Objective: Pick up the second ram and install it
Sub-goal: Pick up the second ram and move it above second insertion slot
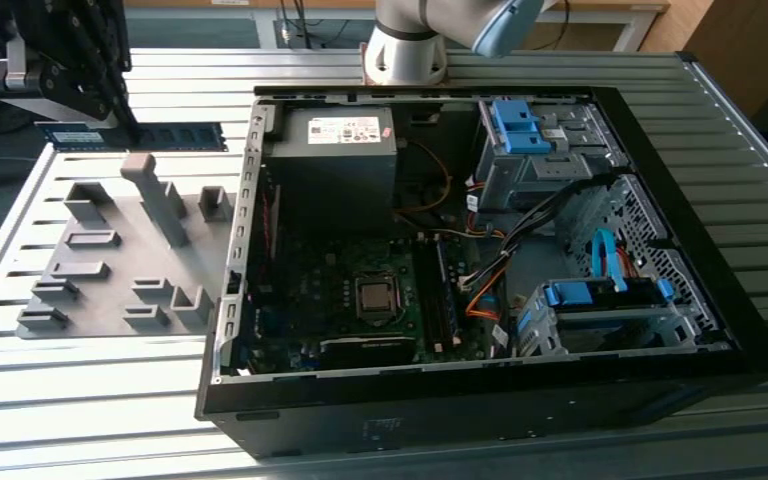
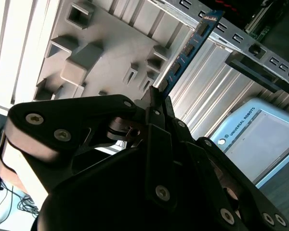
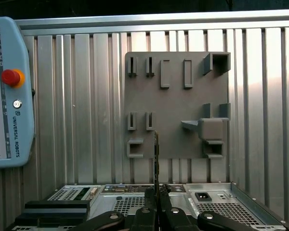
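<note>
The second ram point(image 1: 144, 135) is a slim blue-green stick with black chips, held level above the ribbed table at the exterior view's far left. My gripper point(image 1: 87, 122) is shut on the middle of it. In the second wrist view the ram point(image 2: 187, 49) juts out past the shut fingers point(image 2: 164, 107) over the grey holder plate point(image 2: 111, 53). In the first wrist view the ram point(image 3: 155, 156) shows edge-on, clamped in the gripper point(image 3: 156, 193). The stick hangs beyond the holder plate point(image 1: 117, 265), to one side of the open computer case point(image 1: 244, 230).
The case lies open with its motherboard point(image 1: 357, 300), power supply point(image 1: 333, 150) and blue drive-bay clips point(image 1: 518, 125). Grey holder blocks point(image 1: 157, 195) stand on the plate. A teach pendant point(image 3: 7, 91) lies on the ribbed table. The arm's base point(image 1: 404, 50) stands behind the case.
</note>
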`<state>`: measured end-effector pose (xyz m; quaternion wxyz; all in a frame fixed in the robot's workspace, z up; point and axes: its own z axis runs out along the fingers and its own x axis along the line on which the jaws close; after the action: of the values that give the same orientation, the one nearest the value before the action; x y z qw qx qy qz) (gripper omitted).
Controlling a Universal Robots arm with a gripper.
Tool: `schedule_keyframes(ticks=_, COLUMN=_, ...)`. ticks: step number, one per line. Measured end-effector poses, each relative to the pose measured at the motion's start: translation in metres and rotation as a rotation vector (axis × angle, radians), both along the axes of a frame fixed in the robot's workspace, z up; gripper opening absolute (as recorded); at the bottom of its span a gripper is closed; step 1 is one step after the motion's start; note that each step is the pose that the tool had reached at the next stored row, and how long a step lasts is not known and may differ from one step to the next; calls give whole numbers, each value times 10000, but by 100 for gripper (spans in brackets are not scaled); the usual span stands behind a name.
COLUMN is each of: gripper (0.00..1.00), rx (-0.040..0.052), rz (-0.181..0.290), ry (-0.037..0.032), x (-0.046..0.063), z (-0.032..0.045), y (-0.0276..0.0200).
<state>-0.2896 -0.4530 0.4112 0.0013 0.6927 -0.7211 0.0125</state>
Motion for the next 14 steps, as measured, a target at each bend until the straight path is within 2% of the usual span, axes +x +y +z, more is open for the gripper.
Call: schedule_keyframes(ticks=14, gripper=14, rx=0, rz=0, ry=5, x=126, z=0, y=0)
